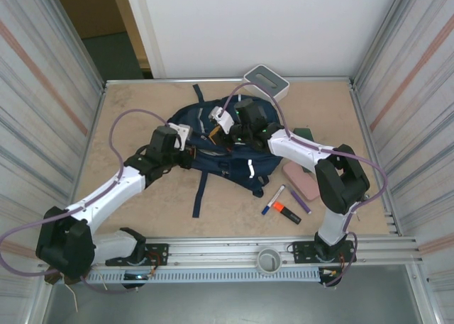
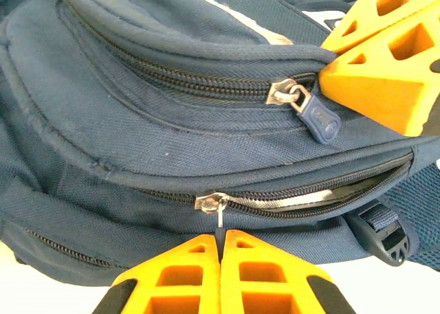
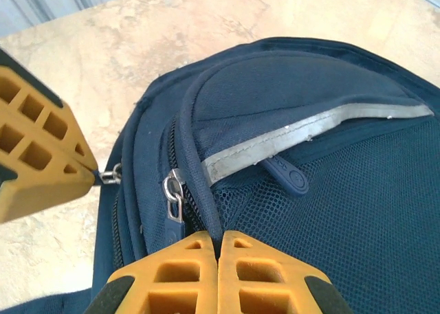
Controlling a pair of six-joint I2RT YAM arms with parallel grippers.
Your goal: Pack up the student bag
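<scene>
Left tool (image 2: 220, 249) closed on a zipper pull (image 2: 220, 214) of the student bag (image 2: 137, 121), right tool (image 3: 218, 244) closed on its piping (image 3: 210, 207), contact hidden.

No text, brand, number or sign can be read anywhere. The white patch (image 1: 251, 169) on the student bag (image 1: 213, 136) is too small to show any lettering. Any print on the pens (image 1: 286, 211) lying on the surface (image 1: 142, 104) cannot be made out.
</scene>
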